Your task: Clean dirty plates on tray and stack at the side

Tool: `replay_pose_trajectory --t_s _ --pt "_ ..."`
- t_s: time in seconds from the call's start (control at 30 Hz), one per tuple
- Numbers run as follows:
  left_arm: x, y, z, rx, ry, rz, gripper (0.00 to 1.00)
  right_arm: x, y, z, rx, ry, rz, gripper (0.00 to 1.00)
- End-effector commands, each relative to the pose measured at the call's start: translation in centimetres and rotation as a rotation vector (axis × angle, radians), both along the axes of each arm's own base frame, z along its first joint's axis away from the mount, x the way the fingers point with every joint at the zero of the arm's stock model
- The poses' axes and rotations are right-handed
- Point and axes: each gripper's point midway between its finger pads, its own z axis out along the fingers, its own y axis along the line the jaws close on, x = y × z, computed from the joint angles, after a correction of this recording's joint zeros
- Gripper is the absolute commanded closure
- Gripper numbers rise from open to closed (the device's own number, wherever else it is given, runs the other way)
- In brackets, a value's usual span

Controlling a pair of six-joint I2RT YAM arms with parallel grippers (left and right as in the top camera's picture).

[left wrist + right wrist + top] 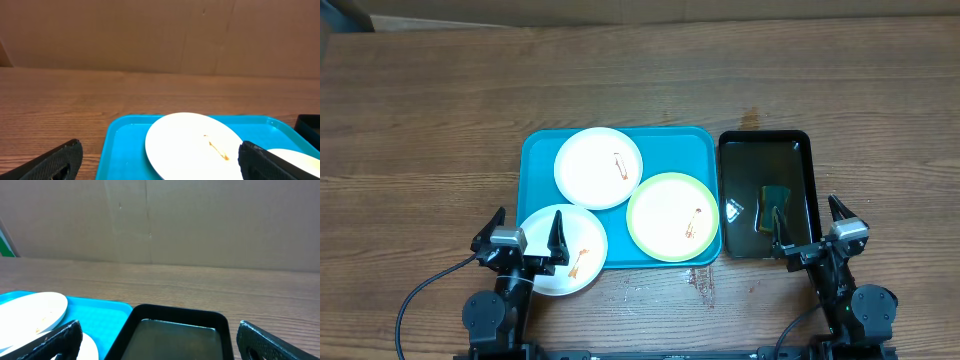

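Left gripper (528, 228) and right gripper (807, 215) both wide open, empty (near plate (585, 265) overhangs the tray (535, 150) corner), so a sloppy pinch could tip it off.

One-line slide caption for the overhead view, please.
Three smeared plates on the turquoise tray, one overhanging, black tray alongside; left pincer and right pincer open, empty.

You have a wood-grain tabletop (440, 110) with a small black tray (765, 134) at about three o'clock from its middle. The tray looks glossy inside, and a dark green sponge (775, 195) lies near its centre. A dark stain (751, 118) marks the wood just past its twelve o'clock rim.
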Motion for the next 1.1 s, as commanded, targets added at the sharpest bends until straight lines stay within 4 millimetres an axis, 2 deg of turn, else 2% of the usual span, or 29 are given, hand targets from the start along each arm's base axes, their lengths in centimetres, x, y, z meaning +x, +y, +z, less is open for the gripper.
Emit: replay_pose_trajectory --t_s 0.0,0.53,0.6,0.67,0.73,1.07 --pt "0.0 0.0 0.0 0.029 -0.005 -0.002 0.00 0.0 -0.1 -0.2 -0.007 -0.005 -0.002 0.00" --pt "0.0 0.0 0.0 0.030 -0.006 -0.002 0.00 0.0 -0.1 0.0 -0.007 -0.013 -0.002 0.00" --pt "0.1 1.3 0.0 0.110 -0.012 0.071 0.00 0.0 -0.1 0.2 -0.007 -0.020 -0.001 0.00" --pt "0.0 3.6 0.0 0.199 -0.004 0.202 0.00 0.0 0.2 0.0 -0.007 -0.015 0.013 0.00" --pt "-0.2 4.6 -0.2 0.208 0.011 0.256 0.00 0.0 0.2 0.1 -0.004 -0.016 0.015 0.00" --pt "-0.2 4.3 -0.3 0.207 0.013 0.242 0.00 0.0 0.1 -0.1 0.043 0.003 0.006 0.00"
